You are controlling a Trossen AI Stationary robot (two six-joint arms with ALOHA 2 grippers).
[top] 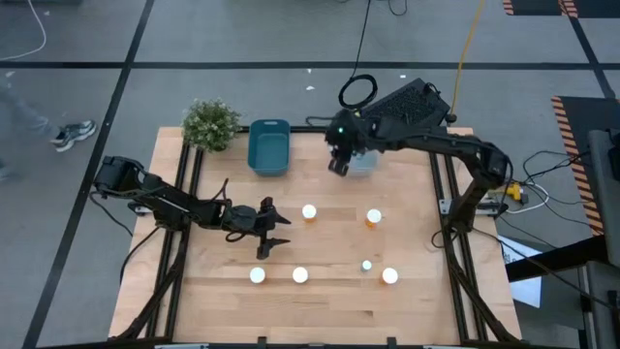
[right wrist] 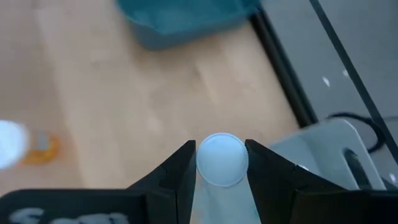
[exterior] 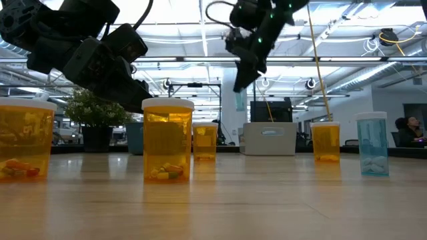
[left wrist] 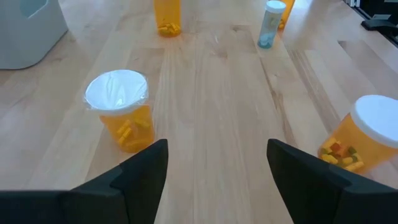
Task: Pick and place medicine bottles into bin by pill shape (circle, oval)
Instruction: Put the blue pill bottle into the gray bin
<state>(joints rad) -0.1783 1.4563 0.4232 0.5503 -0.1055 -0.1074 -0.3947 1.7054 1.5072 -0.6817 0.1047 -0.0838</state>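
Observation:
Several medicine bottles with white caps stand upright on the wooden table: amber ones (top: 309,211) (top: 374,217) (top: 257,275) and a small pale blue one (top: 366,265). My right gripper (top: 338,165) hangs high over the far middle of the table, between the teal bin (top: 269,145) and the pale bin (top: 366,162), shut on a pale blue bottle (exterior: 239,100). My left gripper (top: 274,233) stands open at the table's left middle, with nothing between its fingers (left wrist: 143,168). An amber bottle (left wrist: 118,109) stands just ahead of it. My right gripper pinches the pale blue bottle between its two fingers (right wrist: 180,168) at the sides of its white cap (right wrist: 222,158). The fingers come from above, pointing down. The bottle hangs below them, roughly upright and lifted well clear of the table.
A potted plant (top: 210,123) stands at the far left corner beside the teal bin. Black rails run along the table's left and right sides. Bare wood lies between the bins and the bottles. A black box (top: 412,102) sits behind the pale bin.

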